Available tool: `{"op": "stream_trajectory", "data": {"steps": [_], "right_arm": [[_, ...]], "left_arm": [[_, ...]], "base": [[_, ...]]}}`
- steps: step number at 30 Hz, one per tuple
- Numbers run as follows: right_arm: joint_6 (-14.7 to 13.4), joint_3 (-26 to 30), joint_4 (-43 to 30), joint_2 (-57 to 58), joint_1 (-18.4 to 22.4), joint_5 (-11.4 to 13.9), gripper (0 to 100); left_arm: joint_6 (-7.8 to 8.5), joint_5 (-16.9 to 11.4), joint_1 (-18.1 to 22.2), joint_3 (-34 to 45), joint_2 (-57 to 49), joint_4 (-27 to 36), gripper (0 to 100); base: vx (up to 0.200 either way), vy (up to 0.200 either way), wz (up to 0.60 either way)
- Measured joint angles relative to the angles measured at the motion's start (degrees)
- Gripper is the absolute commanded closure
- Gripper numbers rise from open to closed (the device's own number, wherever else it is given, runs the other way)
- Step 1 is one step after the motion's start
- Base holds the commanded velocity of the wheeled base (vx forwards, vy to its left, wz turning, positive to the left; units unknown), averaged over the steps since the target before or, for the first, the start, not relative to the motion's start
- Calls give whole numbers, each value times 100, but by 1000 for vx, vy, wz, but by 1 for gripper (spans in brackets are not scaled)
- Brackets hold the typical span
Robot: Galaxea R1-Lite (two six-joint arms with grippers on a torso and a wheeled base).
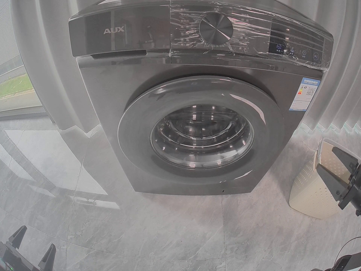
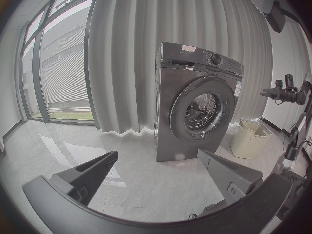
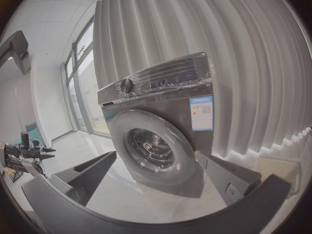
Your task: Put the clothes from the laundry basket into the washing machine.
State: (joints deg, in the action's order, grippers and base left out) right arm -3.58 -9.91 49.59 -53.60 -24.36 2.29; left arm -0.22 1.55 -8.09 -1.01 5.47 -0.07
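The grey front-loading washing machine (image 1: 199,95) stands on the floor ahead, its round glass door (image 1: 201,134) shut. A cream perforated laundry basket (image 1: 312,187) sits on the floor to the machine's right, and I cannot make out what it holds. My right gripper (image 1: 327,159) hangs open in the air in front of the basket, holding nothing. Low at the near left, my left gripper (image 1: 35,239) is open and empty. The left wrist view shows the machine (image 2: 198,104), the basket (image 2: 250,138) and the open left gripper (image 2: 156,155). In the right wrist view are the machine (image 3: 156,140) and the open right gripper (image 3: 155,156).
White pleated curtains (image 1: 49,57) hang behind and beside the machine. A floor-to-ceiling window (image 2: 61,69) lies to the left. Glossy marble floor (image 1: 169,226) stretches open in front of the machine.
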Motion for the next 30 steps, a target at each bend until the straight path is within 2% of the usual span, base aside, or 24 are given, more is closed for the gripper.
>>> {"op": "stream_trajectory", "data": {"steps": [7,11,14,21,25,30], "right_arm": [[26,151,-1089,1080,562,28,0],[110,223,-1224,1554,992,104,0],[228,313,-1253,1950,1456,375,0],[312,402,-1459,2606,2205,895,0],[315,422,-1844,2982,2392,983,0],[312,444,-2374,3495,2425,1046,0]], "left_arm": [[1,-5,0,0,0,0,0],[0,-5,0,0,0,0,0],[-2,-5,0,0,0,0,0],[-11,-7,0,0,0,0,0],[-18,-2,0,0,0,0,0],[-18,-2,0,0,0,0,0]], "base": [[0,0,0],[0,0,0],[0,0,0],[0,0,0],[0,0,0],[0,0,0]]}}
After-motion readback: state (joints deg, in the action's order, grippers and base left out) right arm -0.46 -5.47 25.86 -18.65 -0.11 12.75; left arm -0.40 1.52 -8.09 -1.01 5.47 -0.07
